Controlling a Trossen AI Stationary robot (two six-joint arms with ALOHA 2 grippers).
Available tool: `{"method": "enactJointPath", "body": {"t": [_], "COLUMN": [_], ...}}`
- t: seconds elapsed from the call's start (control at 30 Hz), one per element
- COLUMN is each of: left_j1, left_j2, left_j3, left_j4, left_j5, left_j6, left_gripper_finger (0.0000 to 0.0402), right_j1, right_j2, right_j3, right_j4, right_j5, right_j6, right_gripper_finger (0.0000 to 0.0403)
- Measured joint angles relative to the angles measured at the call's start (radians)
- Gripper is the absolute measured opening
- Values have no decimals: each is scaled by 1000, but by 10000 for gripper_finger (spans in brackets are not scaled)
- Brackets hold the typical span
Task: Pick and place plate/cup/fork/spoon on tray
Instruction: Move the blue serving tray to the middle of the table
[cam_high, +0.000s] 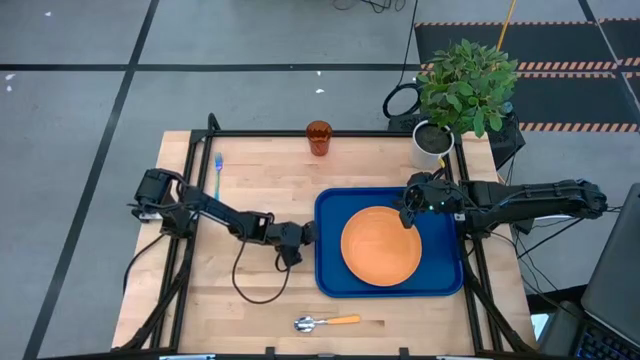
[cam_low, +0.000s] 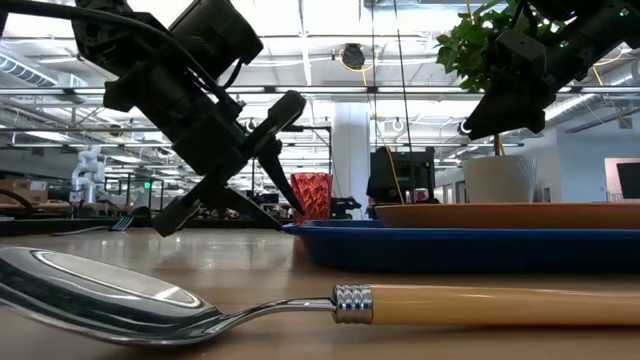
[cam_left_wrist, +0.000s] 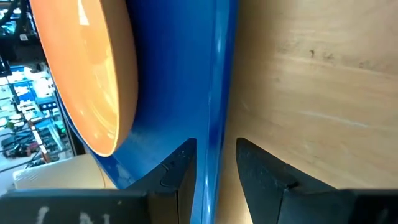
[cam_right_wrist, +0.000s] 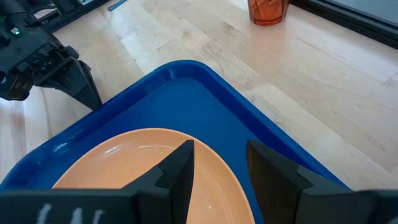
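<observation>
Straddling tray (cam_left_wrist: 214, 93) rim: left jaws, narrow; right jaws open above plate (cam_right_wrist: 149, 165) edge.

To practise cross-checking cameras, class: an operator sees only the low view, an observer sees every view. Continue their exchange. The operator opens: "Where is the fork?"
Observer: The fork lies on the table near its left edge, off the tray.
Operator: What is the left gripper doing?
Observer: The left gripper is open, its fingers either side of the tray's left rim.
Operator: And the right one?
Observer: The right gripper hangs open above the edge of the plate.
</observation>
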Motion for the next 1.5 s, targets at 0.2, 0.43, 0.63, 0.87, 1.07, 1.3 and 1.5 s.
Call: {"method": "enactJointPath", "body": {"t": [0.2, 0.43, 0.63, 0.87, 1.07, 1.3, 1.5], "left_j1": [14, 15, 15, 15, 19, 17, 9], "left_j2": [0, 0, 0, 0, 22, 82, 46], "left_j3": [0, 0, 0, 0, 1, 1, 1], "left_j4": [17, 20, 17, -2, 10, 55, 47], "left_j5": [9, 11, 11, 11, 19, -3, -12], "left_j6": [-4, -46, -74, -90, -129, -94, -103], "left_gripper_finger": [118, 118, 117, 116, 67, 23, 57], "right_j1": [0, 0, 0, 0, 0, 0, 0], "right_j2": [0, 0, 0, 0, 0, 1, 1], "right_j3": [0, 0, 0, 0, 0, 0, 0], "right_j4": [0, 0, 0, 0, 0, 0, 0], "right_j5": [0, 4, 4, 5, 5, 5, 5], "right_j6": [0, -15, -15, -15, -15, -13, -12], "right_gripper_finger": [139, 139, 139, 139, 139, 139, 139]}}
